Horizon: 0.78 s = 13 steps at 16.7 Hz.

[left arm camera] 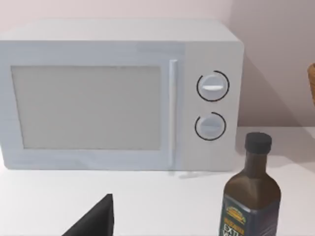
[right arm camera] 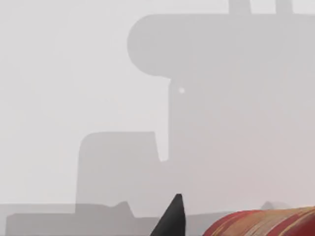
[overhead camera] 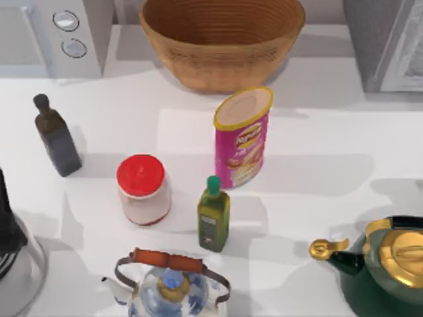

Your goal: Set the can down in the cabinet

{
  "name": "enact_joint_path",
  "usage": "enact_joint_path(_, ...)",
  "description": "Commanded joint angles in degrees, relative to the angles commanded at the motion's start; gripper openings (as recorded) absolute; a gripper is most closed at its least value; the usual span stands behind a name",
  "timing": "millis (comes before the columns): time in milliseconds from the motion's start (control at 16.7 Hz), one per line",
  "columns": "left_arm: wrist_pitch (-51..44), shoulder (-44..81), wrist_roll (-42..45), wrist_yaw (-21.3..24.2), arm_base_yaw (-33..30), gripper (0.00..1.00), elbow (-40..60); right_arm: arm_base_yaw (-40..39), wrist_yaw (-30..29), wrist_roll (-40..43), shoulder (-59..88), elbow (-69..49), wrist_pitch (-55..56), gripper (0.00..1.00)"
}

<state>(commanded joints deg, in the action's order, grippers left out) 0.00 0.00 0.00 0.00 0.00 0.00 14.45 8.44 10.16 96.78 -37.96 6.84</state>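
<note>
A tall pink tube with a yellow rim is standing upright near the middle of the white table. The cabinet (overhead camera: 386,41), grey with a paler front panel, stands at the table's far right corner, well apart from the tube. A dark tip of my left gripper (left arm camera: 96,220) shows low in the left wrist view, facing the microwave and a dark bottle. A dark tip of my right gripper (right arm camera: 171,219) shows in the right wrist view before a pale shadowed surface, next to the red striped can.
A wicker basket (overhead camera: 221,43) sits behind the pink tube, a white microwave (overhead camera: 49,33) at far left. Around the tube stand a dark bottle (overhead camera: 57,137), a red-lidded jar (overhead camera: 143,190), a green oil bottle (overhead camera: 213,214), a blue-patterned teapot (overhead camera: 168,285) and a green-gold kettle (overhead camera: 386,267).
</note>
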Motion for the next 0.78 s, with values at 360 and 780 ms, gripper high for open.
enact_joint_path(360, 0.0, 0.0, 0.0, 0.0, 0.0, 1.0, 0.0, 0.0, 0.0, 0.0, 0.0, 0.0, 0.0, 0.0)
enact_joint_path(780, 0.0, 0.0, 0.0, 0.0, 0.0, 1.0, 0.0, 0.0, 0.0, 0.0, 0.0, 0.0, 0.0, 0.0)
